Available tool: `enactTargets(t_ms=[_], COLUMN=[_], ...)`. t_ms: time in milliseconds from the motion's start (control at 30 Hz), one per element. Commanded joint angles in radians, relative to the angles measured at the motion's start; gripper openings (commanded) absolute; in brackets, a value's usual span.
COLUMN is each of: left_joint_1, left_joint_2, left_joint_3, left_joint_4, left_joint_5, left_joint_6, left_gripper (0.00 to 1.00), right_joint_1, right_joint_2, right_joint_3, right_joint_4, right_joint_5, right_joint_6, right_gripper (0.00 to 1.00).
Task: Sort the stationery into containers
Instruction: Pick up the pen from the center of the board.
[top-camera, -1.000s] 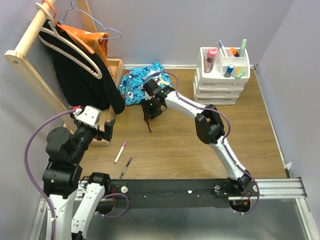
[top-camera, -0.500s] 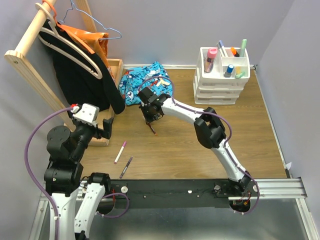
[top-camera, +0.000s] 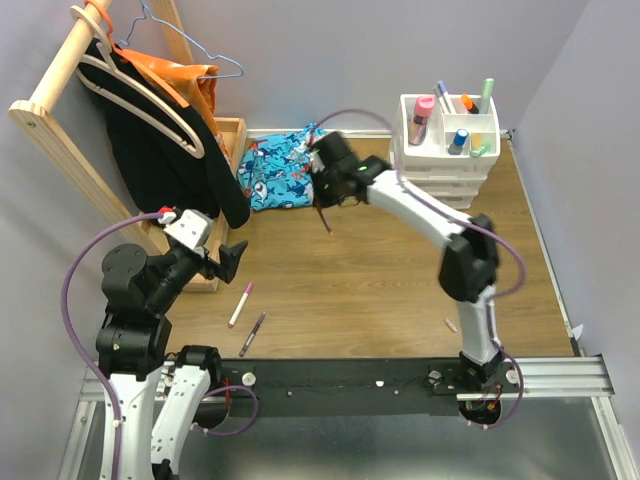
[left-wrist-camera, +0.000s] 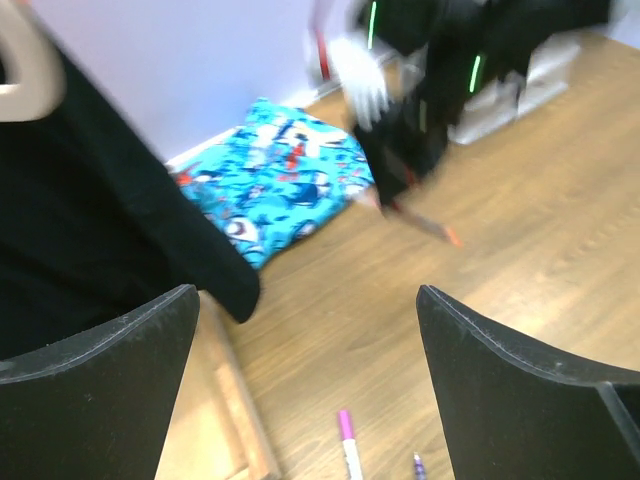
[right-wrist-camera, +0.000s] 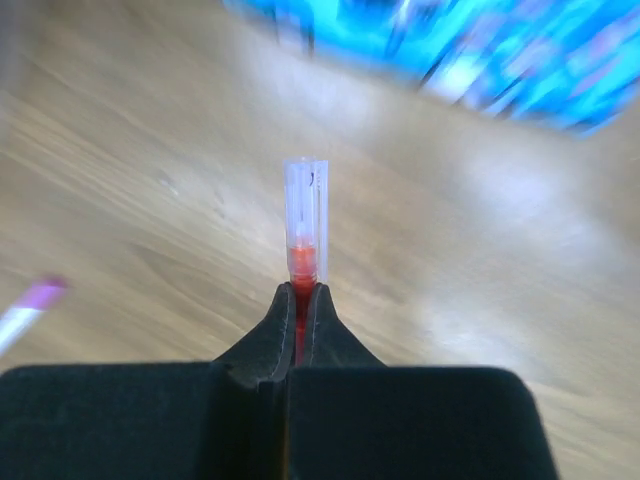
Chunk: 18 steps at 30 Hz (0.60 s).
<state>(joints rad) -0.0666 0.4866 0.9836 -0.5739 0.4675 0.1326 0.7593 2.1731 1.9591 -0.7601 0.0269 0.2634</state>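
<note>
My right gripper (top-camera: 325, 203) is shut on a red pen (top-camera: 328, 220) with a clear cap (right-wrist-camera: 304, 215), held off the wooden floor beside the blue cloth. In the right wrist view the jaws pinch the pen's red barrel at my right gripper (right-wrist-camera: 298, 296). My left gripper (top-camera: 232, 255) is open with nothing between its fingers (left-wrist-camera: 100, 390). Below it lie a pink-capped white pen (top-camera: 240, 303) (left-wrist-camera: 348, 452) and a dark purple pen (top-camera: 252, 333). The white organiser (top-camera: 440, 175) stands at the back right, with several markers in its top compartments (top-camera: 478, 124).
A blue patterned cloth (top-camera: 280, 175) lies by the back wall. A wooden rack with hangers and a black garment (top-camera: 160, 150) fills the left, above a wooden tray (top-camera: 237, 130). A small pinkish item (top-camera: 450, 325) lies on the floor near the right arm's base.
My right gripper shut on the red pen, lifted it off the floor and swung right and back, towards the organiser. The left gripper shifted slightly right.
</note>
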Motion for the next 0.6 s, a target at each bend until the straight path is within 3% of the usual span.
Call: enactTargets(t_ms=[0, 200, 367, 567], left_joint_1=[0.005, -0.016, -0.059, -0.059], left_joint_2=[0.058, 0.220, 0.334, 0.385], left_joint_3=[-0.023, 0.024, 0.050, 0.084], left_joint_4=[0.089, 0.255, 0.380, 0.364], left_joint_5=[0.161, 0.154, 0.083, 0.074], left_joint_6=[-0.010, -0.086, -0.119, -0.108], left_gripper=[0.99, 0.99, 0.99, 0.99], right_joint_1=[-0.073, -0.193, -0.363, -0.564], right_joint_2=[-0.367, -0.550, -0.555, -0.517], right_joint_3=[-0.116, -0.175, -0.086, -0.052], right_joint_4=[0.363, 0.606, 0.659, 0.686], right_joint_5=[-0.045, 0.001, -0.015, -0.079], right_joint_6=[-0.102, -0.217, -0.289, -0.328], right_gripper=[0.01, 0.01, 0.01, 0.01])
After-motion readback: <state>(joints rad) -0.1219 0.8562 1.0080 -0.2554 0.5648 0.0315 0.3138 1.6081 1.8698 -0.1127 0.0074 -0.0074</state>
